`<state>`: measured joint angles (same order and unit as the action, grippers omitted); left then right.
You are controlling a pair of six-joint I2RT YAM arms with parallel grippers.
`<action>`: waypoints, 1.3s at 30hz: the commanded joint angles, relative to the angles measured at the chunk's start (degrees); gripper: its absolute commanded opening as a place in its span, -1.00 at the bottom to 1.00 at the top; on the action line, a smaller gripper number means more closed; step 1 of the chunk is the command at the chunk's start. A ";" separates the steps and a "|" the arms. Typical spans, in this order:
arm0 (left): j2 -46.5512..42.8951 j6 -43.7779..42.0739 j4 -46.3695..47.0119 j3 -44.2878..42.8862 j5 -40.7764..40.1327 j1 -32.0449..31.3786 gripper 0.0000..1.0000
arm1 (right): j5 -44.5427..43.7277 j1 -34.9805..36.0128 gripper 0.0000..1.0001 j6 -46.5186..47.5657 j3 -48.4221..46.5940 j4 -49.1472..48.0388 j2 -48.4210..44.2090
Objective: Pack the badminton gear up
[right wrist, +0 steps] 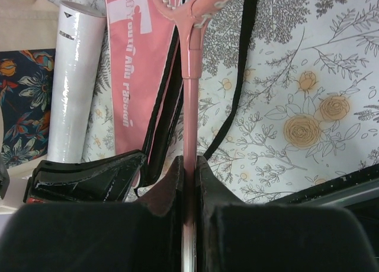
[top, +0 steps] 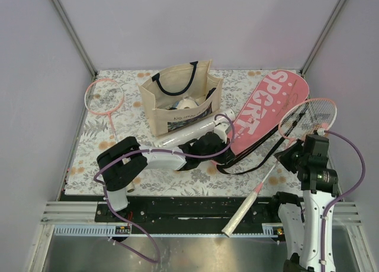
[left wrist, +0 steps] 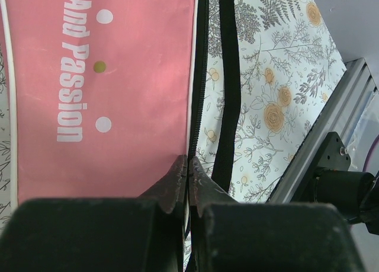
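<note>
Floral-printed cloth [top: 83, 153] covers the table, with pale walls closing it in on three sides. At the back stands a beige tote bag with black handles [top: 177, 103]. A long white tube [top: 192, 131] lies just in front of it, and one pink-framed racket [top: 104, 98] lies well apart at the far left.

Right of centre lies the pink racket-shaped cover with white lettering [top: 269, 109]. Its long axis runs diagonally from its narrow end near the middle of the table to its wide end at the far right. The left gripper [left wrist: 188, 165] sits at the narrow end, its fingers pinched together on the cover's zip-side edge, with the black strap [left wrist: 228, 76] trailing just beside.

The right gripper [right wrist: 189, 165] is clamped on the thin pink shaft of a second pink-framed racket [right wrist: 190, 106]. That racket runs roughly parallel to the cover on its right. Its strung head overlaps the cover's wide end, and its white handle [top: 241, 213] juts past the table's near edge.

Judging by this, the next move is to slide the racket in. For that, the head must go in at the edge the left arm holds, and the head already lies beside that edge.
</note>
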<state>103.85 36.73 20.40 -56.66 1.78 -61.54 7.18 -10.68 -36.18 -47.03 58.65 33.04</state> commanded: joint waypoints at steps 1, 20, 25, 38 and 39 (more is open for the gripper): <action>-3.13 -0.34 2.71 -2.84 0.59 0.45 -1.00 | 1.70 -0.31 -1.00 -2.92 1.84 -0.12 -1.92; -6.03 -0.17 2.71 -2.22 -0.29 0.81 -1.00 | 2.32 -0.31 -1.00 -4.69 5.19 1.46 -3.33; -6.21 0.01 2.80 -2.66 -0.02 0.89 -1.00 | 2.22 -0.31 -1.00 -5.21 6.85 0.42 -3.51; -6.12 0.36 2.62 -3.28 0.15 1.16 -1.00 | 11.00 -0.31 -1.00 -6.45 11.78 -6.61 -1.23; -6.12 0.36 2.62 -3.28 0.15 1.16 -1.00 | 12.14 -0.31 -1.00 -6.18 11.78 -7.06 -0.44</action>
<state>100.53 36.73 19.57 -57.30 1.76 -60.77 13.04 -10.74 -40.38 -36.38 53.89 29.87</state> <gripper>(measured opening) 0.024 0.079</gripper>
